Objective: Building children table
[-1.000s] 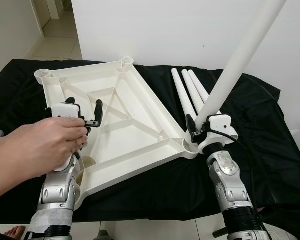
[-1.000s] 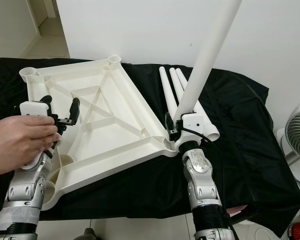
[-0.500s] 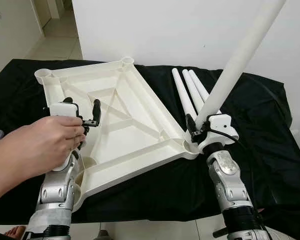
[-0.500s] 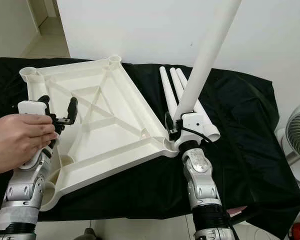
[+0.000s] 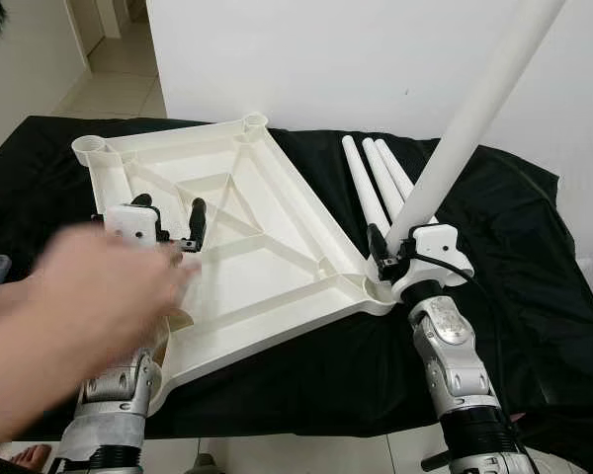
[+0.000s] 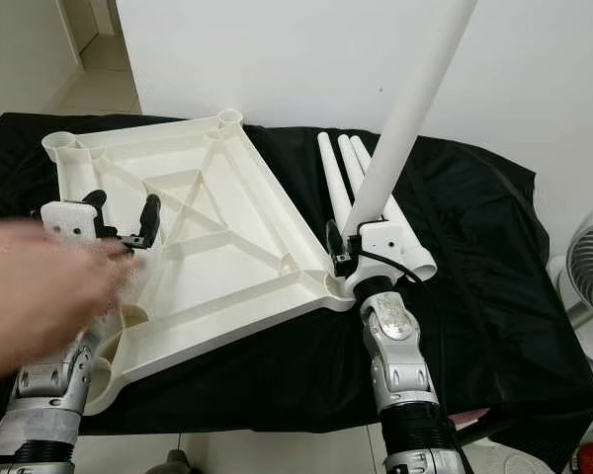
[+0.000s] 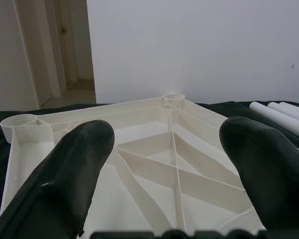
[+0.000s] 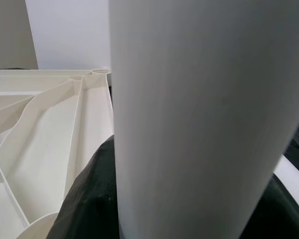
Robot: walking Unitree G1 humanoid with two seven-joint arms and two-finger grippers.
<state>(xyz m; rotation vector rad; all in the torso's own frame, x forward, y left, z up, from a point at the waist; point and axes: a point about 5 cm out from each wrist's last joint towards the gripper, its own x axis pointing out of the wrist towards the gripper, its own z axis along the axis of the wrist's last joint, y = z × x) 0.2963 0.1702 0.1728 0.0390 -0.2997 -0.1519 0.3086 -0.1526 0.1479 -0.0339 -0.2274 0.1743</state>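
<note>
A white tabletop [image 5: 239, 229] lies upside down, ribs up, on a black cloth [image 5: 514, 247] against a white wall. The right gripper [image 5: 390, 259] clamps a white leg [image 5: 471, 117], which rises tilted from the tabletop's near right corner socket. Three spare legs [image 5: 374, 180] lie side by side on the cloth just beyond. The left gripper [image 5: 168, 219], fingers spread wide and holding nothing, hangs over the tabletop's left edge. A person's blurred hand [image 5: 89, 296] covers the left wrist.

A home: tiled hallway [image 5: 119, 69], doorway, standing fan [image 6: 585, 272].
</note>
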